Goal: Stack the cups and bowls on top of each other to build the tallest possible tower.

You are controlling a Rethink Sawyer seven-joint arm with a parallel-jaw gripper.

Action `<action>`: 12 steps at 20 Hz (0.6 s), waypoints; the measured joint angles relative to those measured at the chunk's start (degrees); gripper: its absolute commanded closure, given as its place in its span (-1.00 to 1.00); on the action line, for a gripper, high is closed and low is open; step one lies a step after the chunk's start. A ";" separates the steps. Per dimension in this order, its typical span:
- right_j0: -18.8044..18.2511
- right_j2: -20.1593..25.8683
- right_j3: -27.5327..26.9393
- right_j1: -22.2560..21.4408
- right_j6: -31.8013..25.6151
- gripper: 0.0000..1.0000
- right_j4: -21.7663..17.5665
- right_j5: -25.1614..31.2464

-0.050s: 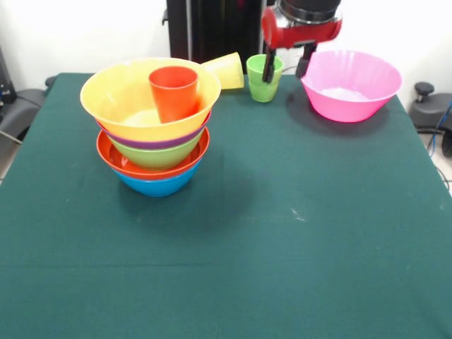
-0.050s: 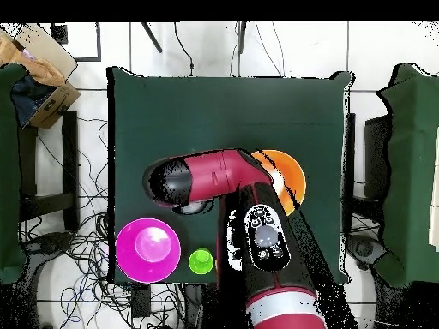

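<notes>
Front view: gripper [image 1: 286, 69] hanging with fingers spread apart, high above the table, in front of the light green cup [image 1: 264, 78] beside the pink bowl [image 1: 351, 85]; red cup [image 1: 174, 92] standing in the tower [image 1: 154, 127]; yellow cup [image 1: 226, 70] apparently lying tipped behind.

A cup [image 1: 174, 92] stands in the tower [image 1: 153, 134]. Right of it stand another cup [image 1: 263, 78], then a bowl [image 1: 351, 85].

Three cups [image 1: 265, 78] and six bowls [image 1: 351, 85] show.
</notes>
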 measured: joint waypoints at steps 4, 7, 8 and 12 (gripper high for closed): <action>1.20 0.02 -3.46 -1.19 0.00 -1.00 1.16 10.64; 1.73 0.03 -5.34 -1.74 0.00 -1.00 1.47 14.61; 1.81 0.04 -5.62 -1.83 0.00 -1.00 1.50 15.02; 2.83 -0.08 -7.50 -2.29 0.00 -1.00 1.67 16.28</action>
